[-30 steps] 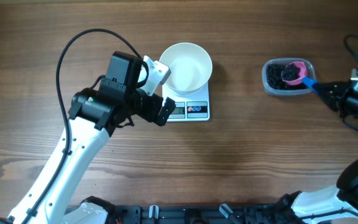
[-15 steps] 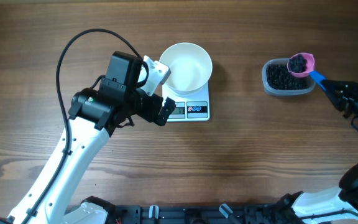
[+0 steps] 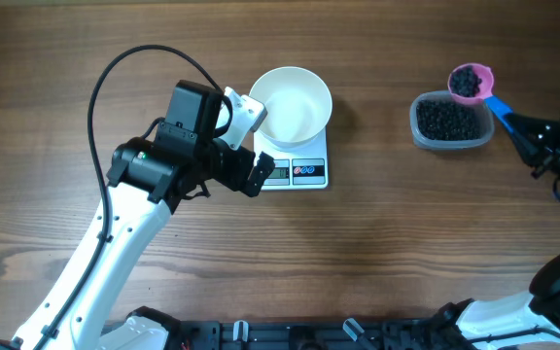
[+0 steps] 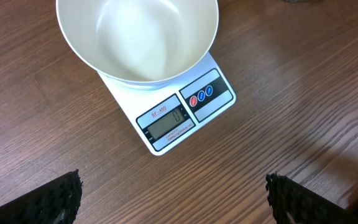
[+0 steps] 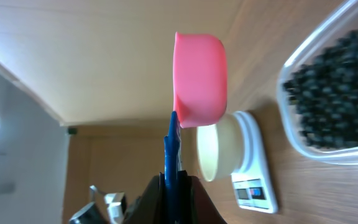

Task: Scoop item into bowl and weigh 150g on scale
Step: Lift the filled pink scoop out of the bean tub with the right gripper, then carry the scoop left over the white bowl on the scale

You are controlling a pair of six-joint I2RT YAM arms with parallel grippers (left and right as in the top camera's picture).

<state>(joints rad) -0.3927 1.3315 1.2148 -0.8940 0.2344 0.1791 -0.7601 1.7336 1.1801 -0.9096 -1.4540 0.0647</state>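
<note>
One broad table (image 3: 406,243) of brown wood, grain running left to right, fills the overhead view; beyond it the right wrist view gives only a blurred pale strip, too vague to name. Two arms work at it. Left gripper (image 3: 255,144) hovers just left of the scale (image 3: 299,173), fingers (image 4: 61,199) spread wide and holding nothing, their black ribbed tips at the near corners of the left wrist view. One scale, white, display reading 0, small round buttons beside the display. One bowl (image 3: 295,102), round, white and glossy, sits on the far part of the scale and overhangs its edges. One clear tub (image 3: 481,139) stands well apart to the right, with the item (image 3: 445,119), a dark heap of tiny black beads, lying inside it. One pink scoop (image 3: 471,82) on a blue handle (image 3: 499,107) hangs at the far right corner of the tub, carrying a mound of the same beads. Right gripper (image 3: 515,126) has its fingers pressed together on the end of that handle. One black cable (image 3: 134,68) loops over the left arm; another coils at the far right edge.
</note>
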